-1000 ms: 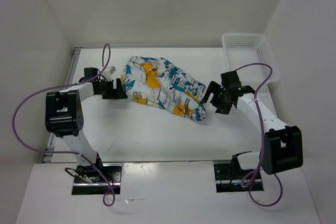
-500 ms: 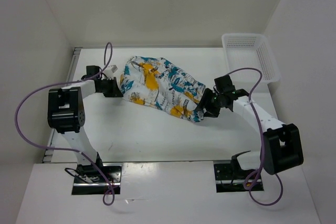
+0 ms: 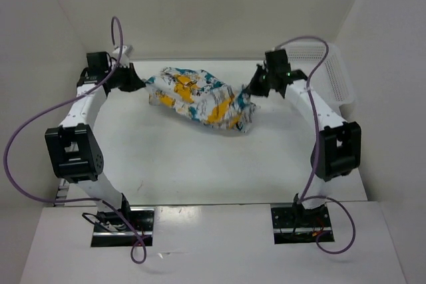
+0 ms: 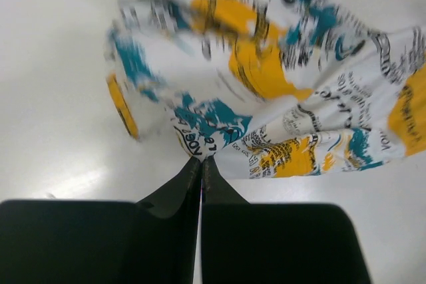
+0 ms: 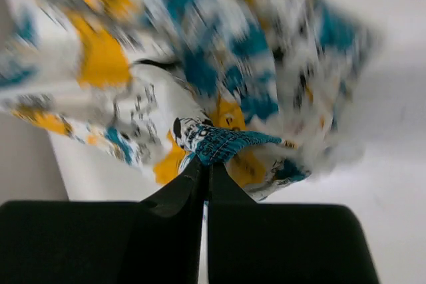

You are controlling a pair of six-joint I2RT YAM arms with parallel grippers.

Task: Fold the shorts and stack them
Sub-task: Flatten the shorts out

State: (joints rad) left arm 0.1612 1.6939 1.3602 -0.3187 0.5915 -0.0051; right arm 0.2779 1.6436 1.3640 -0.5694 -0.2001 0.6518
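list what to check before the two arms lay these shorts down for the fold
1. left pincer shut on the shorts: ok
2. right pincer shut on the opposite end: ok
3. shorts spread flat between the pincers: not ok, bunched and sagging
4. shorts lifted off the table: cannot tell, the low side may touch
5. basket apart from the shorts: ok
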